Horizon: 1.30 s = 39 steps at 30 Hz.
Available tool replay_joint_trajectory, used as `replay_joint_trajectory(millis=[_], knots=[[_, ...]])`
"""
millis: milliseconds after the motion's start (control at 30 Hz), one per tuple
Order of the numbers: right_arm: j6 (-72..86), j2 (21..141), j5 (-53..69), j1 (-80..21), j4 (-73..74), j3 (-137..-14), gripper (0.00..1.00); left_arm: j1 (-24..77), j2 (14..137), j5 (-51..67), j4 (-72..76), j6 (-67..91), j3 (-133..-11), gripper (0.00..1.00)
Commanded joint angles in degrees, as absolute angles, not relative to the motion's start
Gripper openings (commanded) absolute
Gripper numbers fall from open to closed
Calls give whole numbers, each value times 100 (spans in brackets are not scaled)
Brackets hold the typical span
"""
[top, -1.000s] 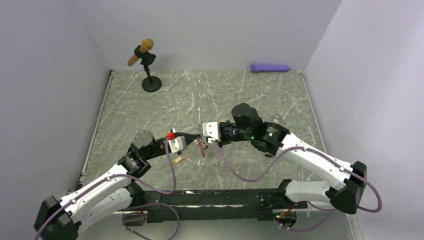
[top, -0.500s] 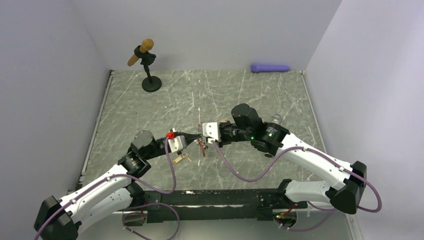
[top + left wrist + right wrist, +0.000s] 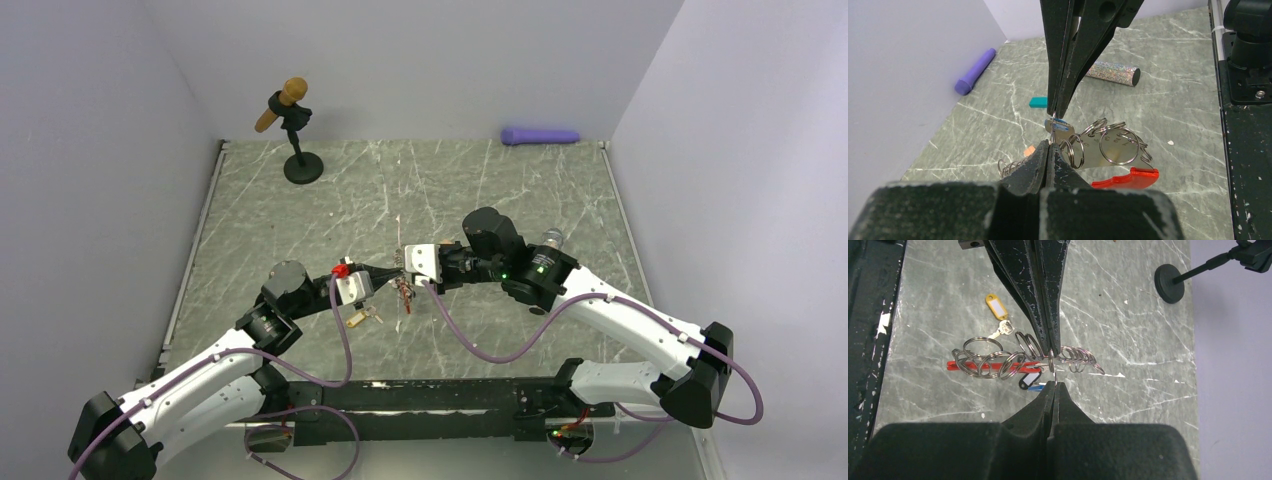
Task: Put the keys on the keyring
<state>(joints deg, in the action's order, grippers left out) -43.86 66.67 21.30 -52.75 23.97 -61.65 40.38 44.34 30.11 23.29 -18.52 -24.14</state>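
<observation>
Marbled grey counter [image 3: 480,190] between lilac walls [image 3: 420,60]; left arm [image 3: 190,385] and right arm [image 3: 620,315] bend inward to meet.
We see the left fingers [image 3: 1035,165] clenched on the keyring [image 3: 1125,178], off the counter, the right fingers [image 3: 1043,405] pinching the keyring too; a yellow key [image 3: 996,307] lies below.

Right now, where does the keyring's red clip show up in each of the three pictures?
Top external: the red clip, a small speck just below and left of centre.
Left wrist: lower right of centre, under the silver rings.
Right wrist: a red bar left of centre, behind those rings.
Shared landmark: the silver rings.
</observation>
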Motion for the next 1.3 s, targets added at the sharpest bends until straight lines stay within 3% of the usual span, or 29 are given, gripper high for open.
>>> replay_joint_trajectory(millis=[0,1267], knots=[[-4299,6544,2054,-5282,2229,-6146,0,4068,4350,3059,2750,-1811,-2541,0],[-4192,6549,2049,-5287,2070,-6100,0,4061,4371,2995,2796,-1743,-2536,0]])
